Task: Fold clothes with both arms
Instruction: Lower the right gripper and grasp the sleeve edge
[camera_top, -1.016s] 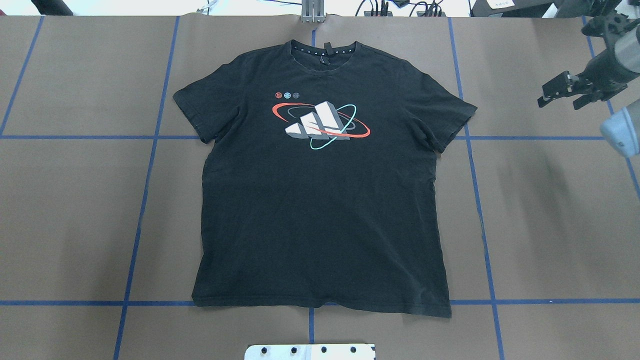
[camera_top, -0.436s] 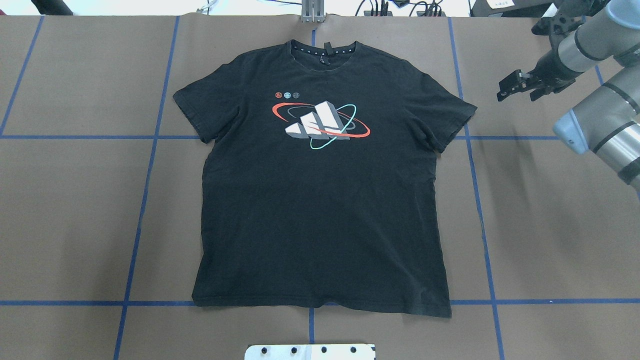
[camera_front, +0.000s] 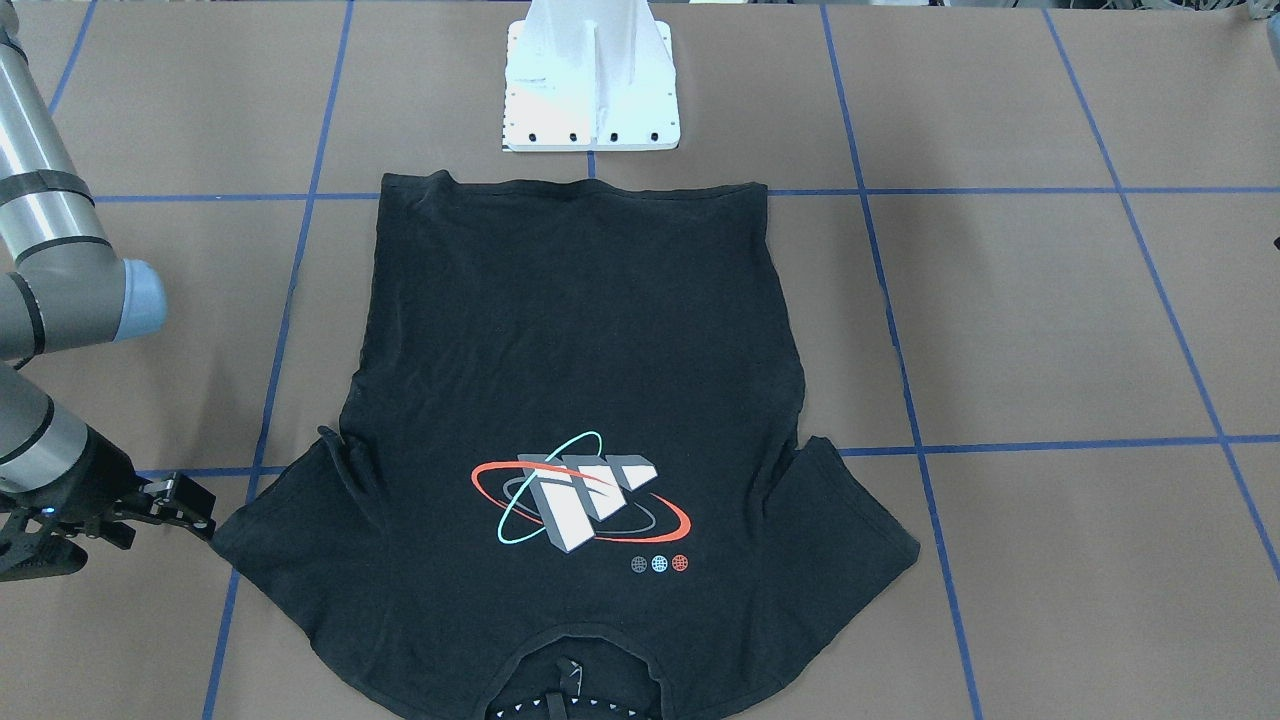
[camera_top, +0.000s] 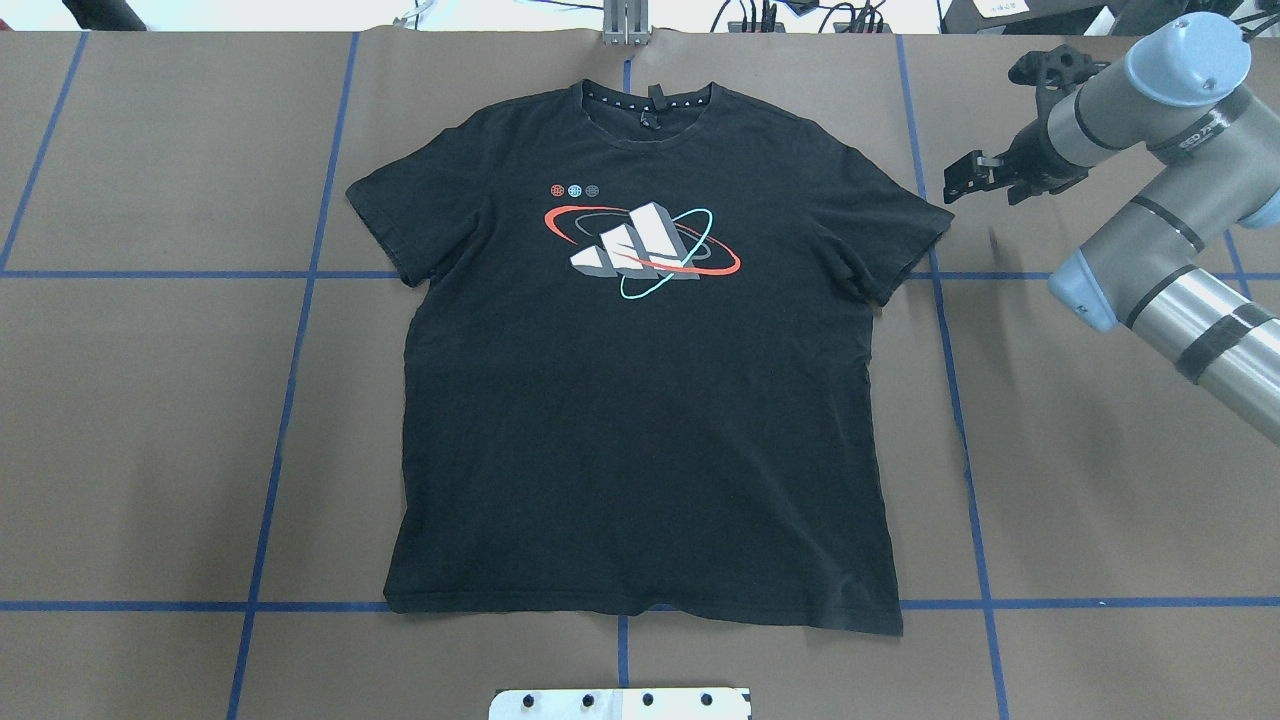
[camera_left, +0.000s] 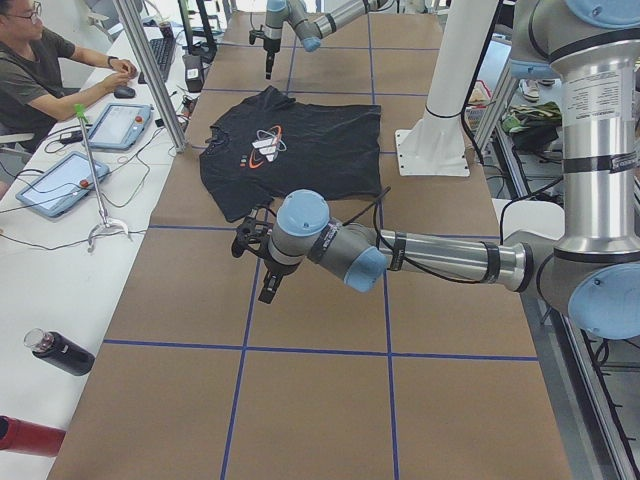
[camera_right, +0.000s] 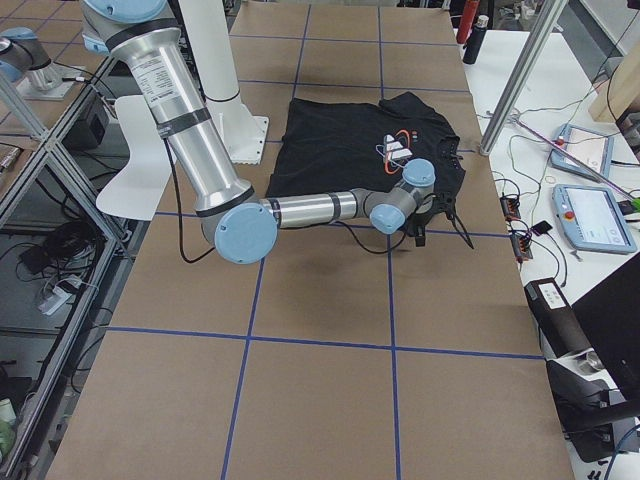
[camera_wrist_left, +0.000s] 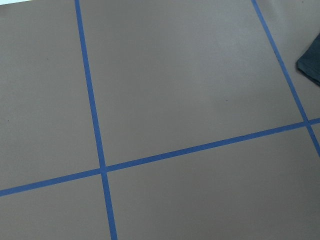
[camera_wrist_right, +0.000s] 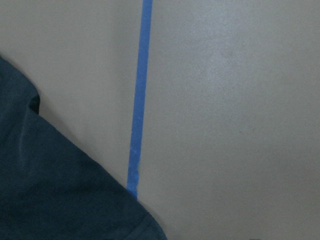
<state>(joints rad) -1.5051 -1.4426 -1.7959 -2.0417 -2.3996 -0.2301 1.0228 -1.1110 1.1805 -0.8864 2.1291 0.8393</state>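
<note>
One T-shirt (camera_top: 640, 400) beside right gripper (camera_top: 962, 178)

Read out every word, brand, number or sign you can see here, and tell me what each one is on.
Nothing here reads as legible text.
T-shirt: the graphic is three slanted blocks inside red and teal rings, no letters; its three dots are too small to read.
Right arm: dark lettering on a grey link, too blurred to read.
</note>
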